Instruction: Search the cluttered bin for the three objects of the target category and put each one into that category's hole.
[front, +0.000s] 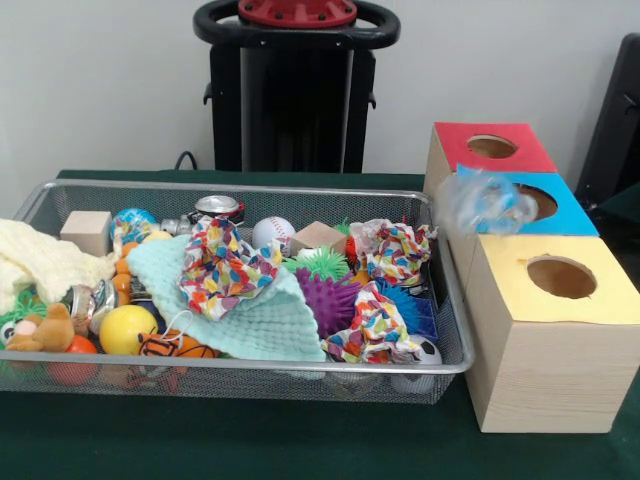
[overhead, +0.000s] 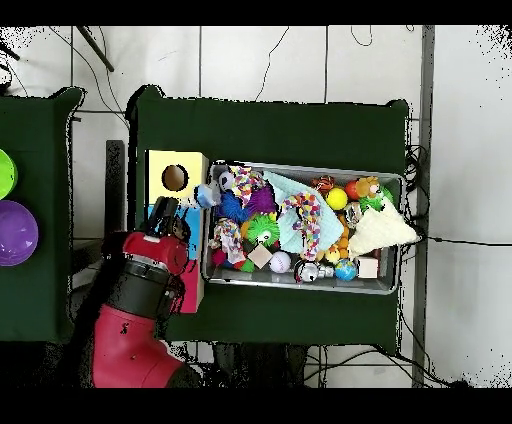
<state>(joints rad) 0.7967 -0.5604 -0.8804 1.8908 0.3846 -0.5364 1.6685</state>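
A clear creased plastic bottle with a blue label (front: 487, 203) shows blurred over the left edge of the blue-topped box, beside its round hole (front: 540, 202). Nothing holds it in the front view, where the arm does not show. In the overhead view the red and black arm reaches over the boxes. Its gripper (overhead: 165, 216) is above the blue box (overhead: 193, 220), most of which it hides. The wire mesh bin (front: 240, 188) is full of clutter. I can make out no other clear bottles in it.
The red-topped box (front: 470, 160) stands behind the blue one and the yellow-topped box (front: 600, 300) in front. The bin holds spiky balls (front: 330, 300), a mint cloth (front: 250, 310), patterned cloths, cans (front: 217, 207), wooden blocks and balls. Purple and green bowls (overhead: 12, 232) sit on a side table.
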